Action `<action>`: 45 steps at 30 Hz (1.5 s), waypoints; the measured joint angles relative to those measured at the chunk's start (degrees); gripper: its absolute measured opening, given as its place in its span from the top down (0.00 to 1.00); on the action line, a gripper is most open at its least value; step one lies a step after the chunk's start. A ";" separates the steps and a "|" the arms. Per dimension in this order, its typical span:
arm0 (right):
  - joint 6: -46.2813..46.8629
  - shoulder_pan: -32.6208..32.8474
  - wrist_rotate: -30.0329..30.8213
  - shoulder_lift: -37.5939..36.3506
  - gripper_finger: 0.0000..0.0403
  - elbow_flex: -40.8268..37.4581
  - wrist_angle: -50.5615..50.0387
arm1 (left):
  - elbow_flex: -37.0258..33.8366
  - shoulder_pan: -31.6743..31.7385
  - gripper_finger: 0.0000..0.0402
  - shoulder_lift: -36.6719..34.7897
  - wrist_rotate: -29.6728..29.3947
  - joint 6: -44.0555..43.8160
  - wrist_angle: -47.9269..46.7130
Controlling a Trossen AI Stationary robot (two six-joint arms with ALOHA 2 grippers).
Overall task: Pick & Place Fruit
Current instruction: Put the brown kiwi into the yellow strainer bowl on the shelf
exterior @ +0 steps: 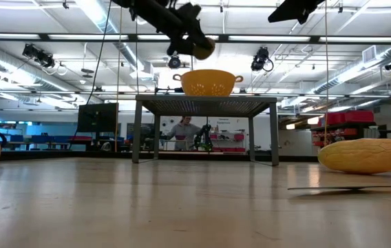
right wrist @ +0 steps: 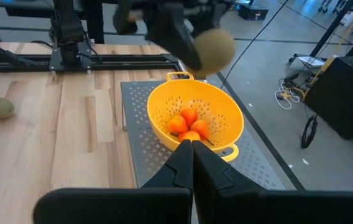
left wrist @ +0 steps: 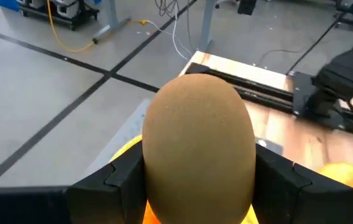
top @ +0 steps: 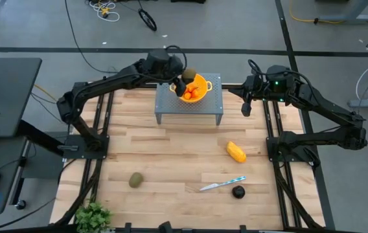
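High view | left hand (top: pixel 182 79) grips olive-brown fruit (top: pixel 189 74) above yellow bowl (top: pixel 203 83) | right hand (top: pixel 247 107) closed, empty

One olive-brown oval fruit (left wrist: pixel 199 146) clamped between the left gripper (top: pixel 183 83) fingers, held in the air just above the yellow bowl (right wrist: pixel 223 109). Small orange-red fruits (right wrist: pixel 189 126) clustered in the bowl bottom. Second olive-brown oval (top: pixel 135 180) lies on the table, near the front left. Yellow-orange oblong fruit (top: pixel 236 152) lies on its side, right of centre. Dark round fruit (top: pixel 238 191) sits at the front right.
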 joint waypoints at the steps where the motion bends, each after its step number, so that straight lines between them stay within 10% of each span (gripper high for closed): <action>1: 0.00 0.00 0.02 0.00 1.00 0.02 0.00 | 0.02 0.00 0.45 0.66 0.22 0.00 0.71; 45: 0.04 0.06 0.00 0.04 1.00 0.01 0.02 | -0.46 0.00 0.44 4.28 0.45 2.85 -5.23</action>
